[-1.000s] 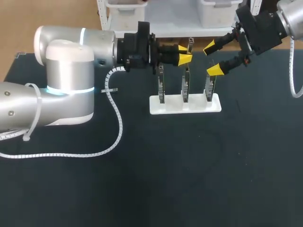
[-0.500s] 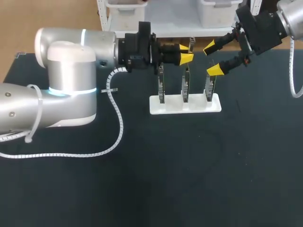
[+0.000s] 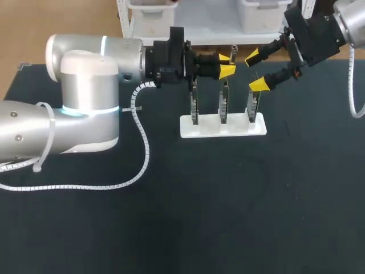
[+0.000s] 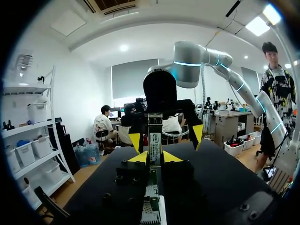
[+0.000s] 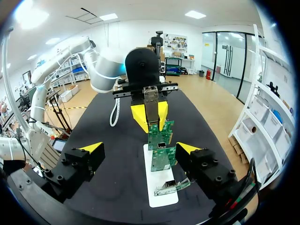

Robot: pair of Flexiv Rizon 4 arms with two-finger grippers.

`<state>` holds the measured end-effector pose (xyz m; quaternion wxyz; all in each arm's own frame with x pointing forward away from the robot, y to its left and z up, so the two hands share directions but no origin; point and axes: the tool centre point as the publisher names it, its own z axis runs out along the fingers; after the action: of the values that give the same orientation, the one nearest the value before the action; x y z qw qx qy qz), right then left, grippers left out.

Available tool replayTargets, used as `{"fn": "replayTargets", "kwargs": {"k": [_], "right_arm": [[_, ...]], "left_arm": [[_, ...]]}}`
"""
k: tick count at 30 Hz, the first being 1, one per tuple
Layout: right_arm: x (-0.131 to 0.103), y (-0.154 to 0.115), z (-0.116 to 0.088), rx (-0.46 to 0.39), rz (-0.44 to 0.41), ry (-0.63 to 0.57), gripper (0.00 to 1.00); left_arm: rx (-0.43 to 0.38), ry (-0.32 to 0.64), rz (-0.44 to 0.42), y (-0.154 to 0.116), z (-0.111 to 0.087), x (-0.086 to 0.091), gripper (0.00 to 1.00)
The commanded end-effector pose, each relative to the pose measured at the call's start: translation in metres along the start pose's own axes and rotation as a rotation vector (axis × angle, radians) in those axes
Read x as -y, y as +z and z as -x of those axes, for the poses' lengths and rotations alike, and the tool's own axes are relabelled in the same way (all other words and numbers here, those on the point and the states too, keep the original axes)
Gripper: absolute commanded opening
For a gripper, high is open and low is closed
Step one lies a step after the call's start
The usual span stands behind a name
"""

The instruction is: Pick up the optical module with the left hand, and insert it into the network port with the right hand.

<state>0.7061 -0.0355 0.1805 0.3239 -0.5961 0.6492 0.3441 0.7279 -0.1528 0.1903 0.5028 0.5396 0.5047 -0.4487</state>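
Left gripper (image 3: 223, 64): is pinching the module (image 3: 231, 53) between its yellow tips, one on each side, and holding it up over the row of boards.

Module: is standing upright in that grip, well above the dark table (image 3: 239, 200) and roughly over the middle board (image 3: 223, 100). Whether it is clear of that board's top edge cannot be told.

Right gripper (image 3: 257, 71): is hanging spread wide and empty just beside the module, with the right-hand board (image 3: 251, 103) under its lower tip.

Stand: a white stand (image 3: 223, 127) is carrying three boards on edge in a line.

Port: visible on boards in the right gripper's own view.

Step in hand: the two arms appear to be lining up a handover from left to right; insertion is not yet under way.

Risk, handover: the right gripper's own view shows the module well ahead of its tips. If it is closing while off-centre, it may be catching only a corner, and the module could be twisting or dropping once the left lets go.

Risk, boards: both grippers are working close above the thin boards, so a low or sideways move could be knocking one over or shoving the stand.
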Motion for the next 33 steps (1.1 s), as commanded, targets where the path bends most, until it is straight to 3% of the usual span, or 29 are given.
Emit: {"fn": "replayTargets", "kwargs": {"k": [1, 4, 10, 19, 25, 33], "right_arm": [[0.000, -0.002, 0.004, 0.010, -0.005, -0.012, 1.00], [0.003, -0.005, 0.014, 0.030, -0.016, -0.048, 1.00], [0.010, -0.015, 0.047, 0.155, 0.002, -0.133, 1.00], [0.005, -0.003, 0.078, 0.196, 0.069, -0.224, 1.00], [0.003, 0.010, 0.083, 0.183, 0.079, -0.219, 1.00], [0.007, 0.011, 0.072, 0.174, 0.036, -0.150, 1.00]], "left_arm": [[-0.001, 0.000, -0.003, 0.001, 0.000, -0.002, 0.00], [-0.001, 0.000, -0.003, 0.001, 0.000, -0.002, 0.00], [-0.001, 0.000, -0.003, 0.001, 0.000, -0.002, 0.00], [-0.001, 0.000, -0.003, 0.001, 0.000, -0.002, 0.00], [-0.001, 0.000, -0.003, 0.001, 0.000, -0.002, 0.00], [-0.001, 0.000, -0.003, 0.001, 0.000, -0.002, 0.00]]}}
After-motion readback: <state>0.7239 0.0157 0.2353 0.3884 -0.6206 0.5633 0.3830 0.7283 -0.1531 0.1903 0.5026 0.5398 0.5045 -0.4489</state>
